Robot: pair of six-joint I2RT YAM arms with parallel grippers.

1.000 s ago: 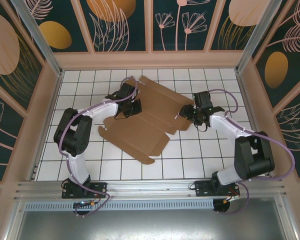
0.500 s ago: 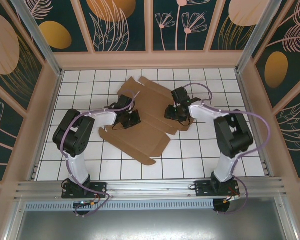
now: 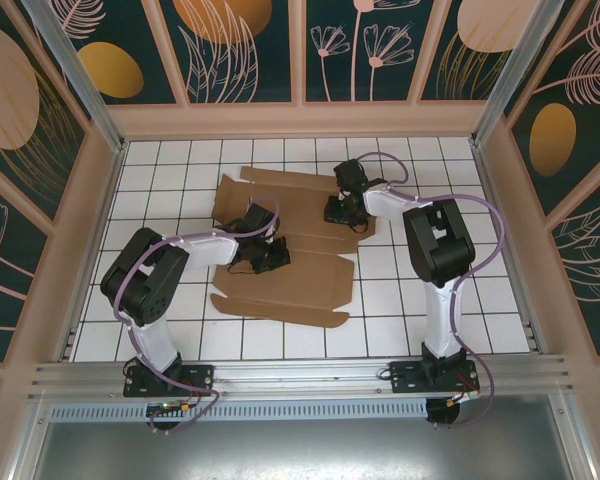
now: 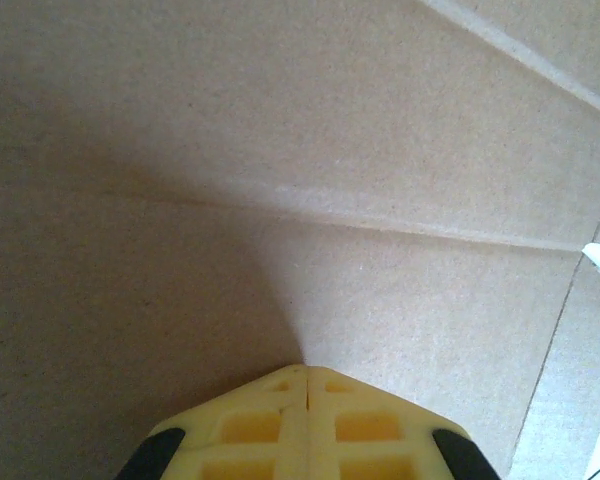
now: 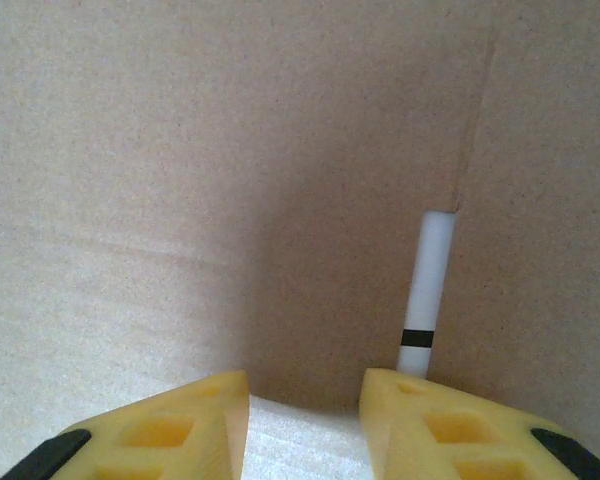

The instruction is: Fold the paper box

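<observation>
We see the paper box point(image 3: 292, 288) as a flat brown cardboard sheet, unfolded, lying in the middle of the white tiled table point(image 3: 400, 300). Its panels and flaps spread from the far left toward the near centre, with 1 long narrow flap along the near edge. As it lies, it forms no walls that we can make out from above.

The left end effector point(image 3: 272, 256) rests on the sheet, left of its centre. In the left wrist view its 2 yellow fingers point(image 4: 250, 425) are pressed tight together, tip to tip, with bare cardboard point(image 4: 280, 150) and a crease line in front of them; they grip nothing.

The right end effector point(image 3: 338, 210) sits at the far right part of the sheet. In the right wrist view its 2 fingers point(image 5: 170, 430) stand partly apart with nothing between them. Cardboard point(image 5: 180, 150) faces them, and a narrow slot in it shows a strip of white table point(image 5: 432, 260) crossed by 1 dark grout line.
</observation>
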